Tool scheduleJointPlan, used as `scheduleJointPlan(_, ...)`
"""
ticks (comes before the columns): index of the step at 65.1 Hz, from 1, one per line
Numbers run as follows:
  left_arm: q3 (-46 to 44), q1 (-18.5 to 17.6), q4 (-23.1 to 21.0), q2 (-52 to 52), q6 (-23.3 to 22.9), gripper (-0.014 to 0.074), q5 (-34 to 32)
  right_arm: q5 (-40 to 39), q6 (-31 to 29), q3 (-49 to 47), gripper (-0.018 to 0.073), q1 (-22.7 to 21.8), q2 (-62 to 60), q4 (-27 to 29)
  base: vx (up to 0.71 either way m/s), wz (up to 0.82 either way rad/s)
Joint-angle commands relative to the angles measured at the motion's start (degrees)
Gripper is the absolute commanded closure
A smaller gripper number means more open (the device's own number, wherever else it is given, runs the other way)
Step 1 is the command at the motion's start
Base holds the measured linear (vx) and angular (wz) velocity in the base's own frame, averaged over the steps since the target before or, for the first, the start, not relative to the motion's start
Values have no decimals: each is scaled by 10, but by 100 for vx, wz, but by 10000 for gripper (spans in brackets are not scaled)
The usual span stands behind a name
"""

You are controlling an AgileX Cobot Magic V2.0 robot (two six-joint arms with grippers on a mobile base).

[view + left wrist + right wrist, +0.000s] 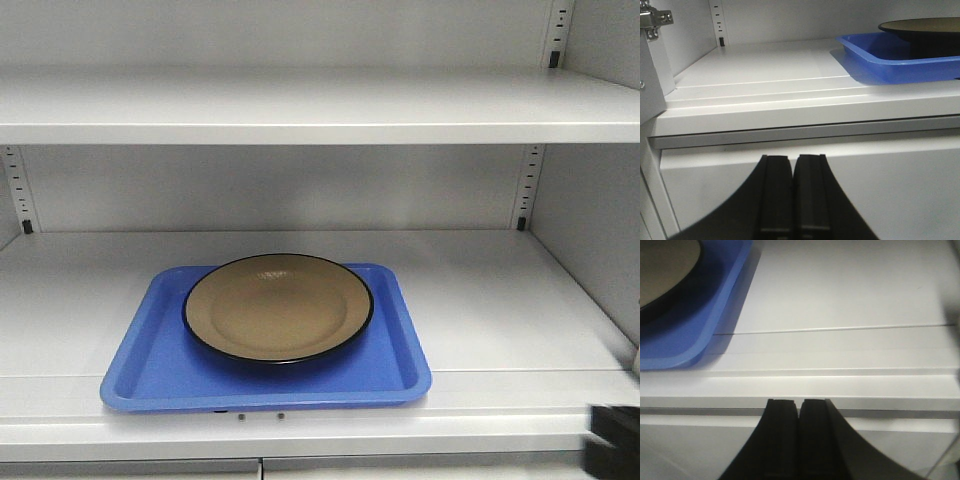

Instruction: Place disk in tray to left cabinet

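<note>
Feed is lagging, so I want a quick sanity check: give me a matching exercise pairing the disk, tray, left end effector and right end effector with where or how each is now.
Things:
1. disk
2. tray
3. left end effector
4. right end effector

States:
A. shut, tray to its right
B. on the cabinet shelf
C. shut, tray to its left
D. lying in the tray

Pairs: 1-D, 2-B, 3-A, 4-C

Honestly nothing readable anywhere here, no labels, brands or numbers on the tray (150, 375), the disk (278, 305) or the cabinet (300, 105).
</note>
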Motion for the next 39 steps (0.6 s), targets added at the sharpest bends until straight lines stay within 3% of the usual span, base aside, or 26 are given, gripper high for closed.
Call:
scheduleJointPlan(1,11,-2,0,13,-6,603,-46,-114,15,55,568,-4,-95,-75,0,0)
scheduleJointPlan(10,11,-2,0,13,-6,603,-46,-151,14,157,567,-4,-242,-152,0,0)
scheduleJointPlan(30,11,-2,0,13,-6,603,-46,-171,34,364,565,-6,-465,-152,0,0)
scheduleJointPlan(34,11,-2,0,13,-6,603,-46,-123,45,361,565,-18,-487,-159,0,0)
scheduleJointPlan(39,11,-2,0,13,-6,603,-46,-126,45,362,565,-39,-488,-163,0,0)
